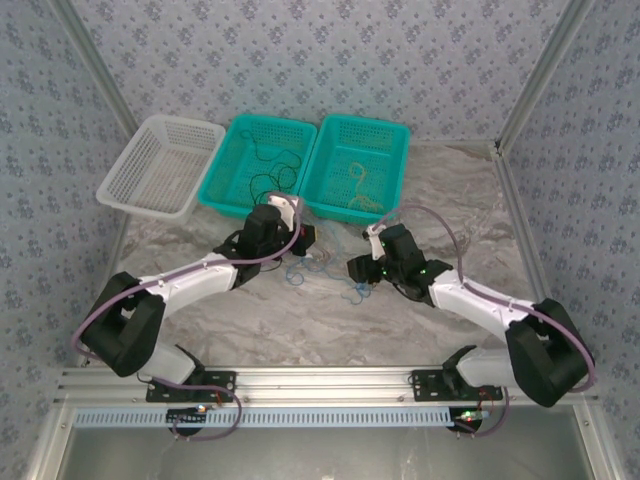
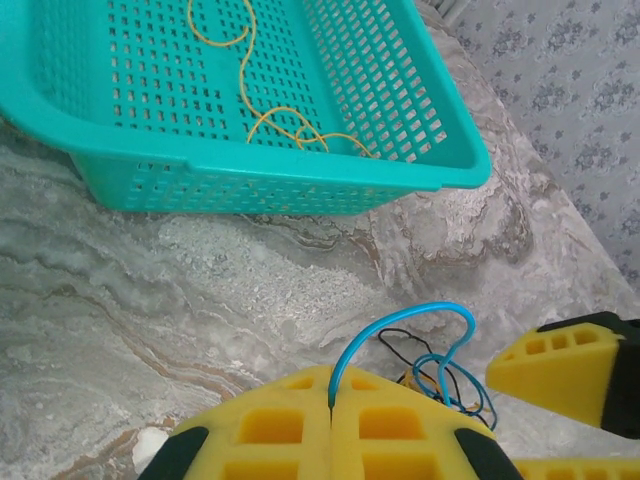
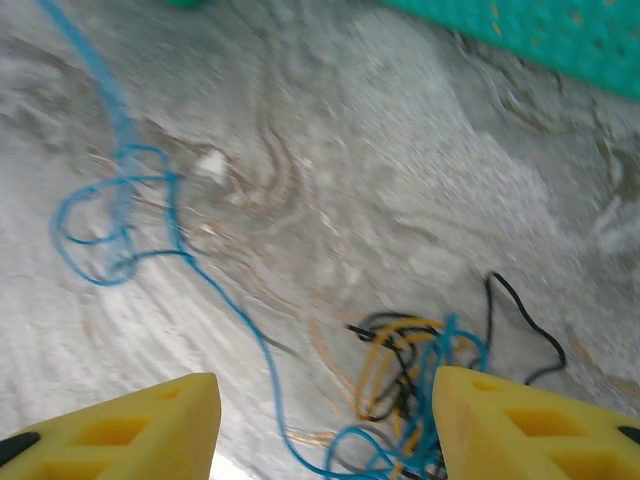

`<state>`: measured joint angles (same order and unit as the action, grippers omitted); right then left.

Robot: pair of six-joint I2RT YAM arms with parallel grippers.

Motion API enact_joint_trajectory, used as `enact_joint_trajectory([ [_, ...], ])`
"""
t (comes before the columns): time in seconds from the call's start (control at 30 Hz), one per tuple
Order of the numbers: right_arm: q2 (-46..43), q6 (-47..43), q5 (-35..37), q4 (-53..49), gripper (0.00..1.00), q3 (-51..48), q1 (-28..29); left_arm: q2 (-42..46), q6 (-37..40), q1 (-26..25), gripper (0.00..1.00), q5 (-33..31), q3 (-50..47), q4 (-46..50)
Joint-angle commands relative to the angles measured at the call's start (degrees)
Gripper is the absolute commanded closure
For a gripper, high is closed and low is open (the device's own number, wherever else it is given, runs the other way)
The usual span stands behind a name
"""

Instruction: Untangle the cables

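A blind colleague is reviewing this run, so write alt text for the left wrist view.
The left gripper is shut on a blue cable that arcs up and back down into a small tangle of blue and black cables on the marbled table. Behind stands a teal basket holding a loose yellow cable.

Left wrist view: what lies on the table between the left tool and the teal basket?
Nothing: in the left wrist view the marbled table between the left tool, shut on the blue cable, and the teal basket is bare.
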<state>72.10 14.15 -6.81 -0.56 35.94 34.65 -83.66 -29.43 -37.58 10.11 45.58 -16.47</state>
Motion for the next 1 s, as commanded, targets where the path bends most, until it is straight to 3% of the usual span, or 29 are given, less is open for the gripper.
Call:
enact_joint_trajectory([
  [0.0, -0.74, -4.50, -2.55, 3.05, 0.38, 0.44, 1.50, 1.54, -5.65, 1.52, 1.00, 1.35, 2.96, 1.24],
  [0.2, 6.12, -1.92, -2.66, 10.03, 0.38, 0.87, 4.13, 2.82, -14.49, 4.16, 1.00, 1.89, 2.50, -0.78],
  [0.8, 28.67, -6.07, 0.80, 19.32, 0.39, 10.43, 8.02, 10.28, -19.57, 5.49, 1.00, -0.91, 4.40, 5.36],
  [0.87, 30.21, -6.33, 1.78, 18.89, 0.42, 11.49, 8.44, 10.18, -19.61, 5.51, 1.00, -0.97, 4.56, 5.74],
  [0.97, 30.50, -6.02, 4.34, 18.84, 0.62, 11.58, 9.10, 10.81, -19.13, 5.75, 1.00, -1.58, 4.84, 6.82],
])
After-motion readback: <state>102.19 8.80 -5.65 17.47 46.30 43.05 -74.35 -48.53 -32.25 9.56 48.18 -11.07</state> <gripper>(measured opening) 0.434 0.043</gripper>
